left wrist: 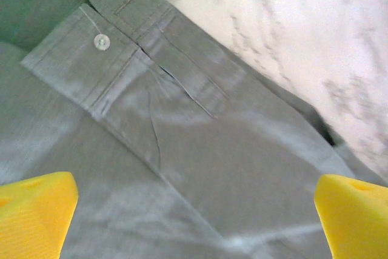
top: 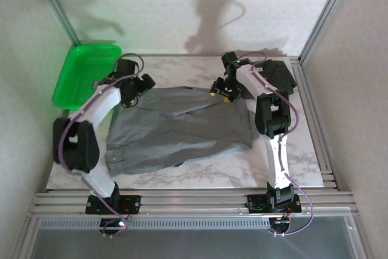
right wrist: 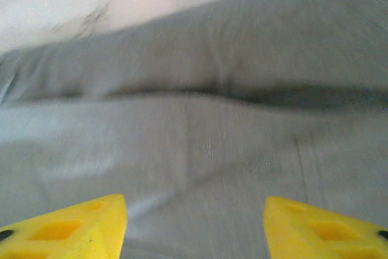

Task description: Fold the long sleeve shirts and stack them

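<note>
The medium grey long sleeve shirt (top: 182, 128) lies partly folded across the middle of the marble table. The darker charcoal shirt (top: 282, 77) sits folded at the far right, behind the right arm. My left gripper (top: 142, 86) hovers over the grey shirt's far left corner. In the left wrist view it (left wrist: 194, 222) stands wide open above a buttoned cuff (left wrist: 102, 42), holding nothing. My right gripper (top: 223, 89) is at the shirt's far edge, right of centre. Its yellow fingers (right wrist: 73, 225) are spread apart over grey cloth (right wrist: 200, 144), and nothing is pinched between them.
A green plastic tray (top: 85, 71) leans at the far left corner, partly off the table. Bare marble (top: 242, 165) shows in front of the shirt and along the back edge. Aluminium frame posts and walls enclose the table.
</note>
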Robot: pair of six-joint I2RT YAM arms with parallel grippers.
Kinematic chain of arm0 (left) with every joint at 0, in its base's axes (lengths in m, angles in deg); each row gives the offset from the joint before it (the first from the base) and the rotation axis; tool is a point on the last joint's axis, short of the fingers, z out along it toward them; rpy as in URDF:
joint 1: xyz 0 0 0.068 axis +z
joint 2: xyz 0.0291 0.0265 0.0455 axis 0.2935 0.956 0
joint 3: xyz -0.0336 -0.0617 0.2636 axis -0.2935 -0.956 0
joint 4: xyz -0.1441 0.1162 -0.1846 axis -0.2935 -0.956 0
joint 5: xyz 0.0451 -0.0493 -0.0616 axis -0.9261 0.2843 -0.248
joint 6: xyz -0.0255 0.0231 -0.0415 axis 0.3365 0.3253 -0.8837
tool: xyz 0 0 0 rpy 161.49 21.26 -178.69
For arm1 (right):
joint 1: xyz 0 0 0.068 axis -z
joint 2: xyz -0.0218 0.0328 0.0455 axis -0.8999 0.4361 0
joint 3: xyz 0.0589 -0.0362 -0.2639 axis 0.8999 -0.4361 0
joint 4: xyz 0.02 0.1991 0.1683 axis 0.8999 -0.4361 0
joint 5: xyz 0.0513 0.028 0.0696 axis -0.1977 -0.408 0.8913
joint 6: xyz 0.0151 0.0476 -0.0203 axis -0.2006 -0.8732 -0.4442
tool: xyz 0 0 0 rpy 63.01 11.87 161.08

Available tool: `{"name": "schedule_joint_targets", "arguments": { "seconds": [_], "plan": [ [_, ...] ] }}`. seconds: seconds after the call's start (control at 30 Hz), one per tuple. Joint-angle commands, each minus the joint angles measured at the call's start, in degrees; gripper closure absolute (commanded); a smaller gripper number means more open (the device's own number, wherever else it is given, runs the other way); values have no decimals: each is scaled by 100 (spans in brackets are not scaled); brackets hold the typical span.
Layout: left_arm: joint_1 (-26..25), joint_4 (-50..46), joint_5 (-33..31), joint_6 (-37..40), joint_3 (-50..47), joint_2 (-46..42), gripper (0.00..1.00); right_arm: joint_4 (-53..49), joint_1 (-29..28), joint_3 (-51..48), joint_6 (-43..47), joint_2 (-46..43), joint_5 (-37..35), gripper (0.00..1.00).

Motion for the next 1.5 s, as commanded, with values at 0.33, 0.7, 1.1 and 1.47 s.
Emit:
{"name": "schedule_joint_targets", "arguments": {
  "seconds": [0.33, 0.7, 1.1, 1.47],
  "plan": [
    [37, -2278, 167, -523, -1684, -2413, 1, -514, 1, -3350, 896, -3177, 1889, 60],
    [-65, -3042, 2, -758, -3041, -3442, 3, -439, -187, -4953, 901, -3104, 1558, 87],
    [-137, -2673, -535, -1356, -3675, -3753, 4, 307, -11, -4656, 618, -1944, 700, 87],
    [-212, -2168, -616, -1790, -4549, -3879, 6, -590, -11, -4788, 1040, -3185, 468, 59]
  ]
}}
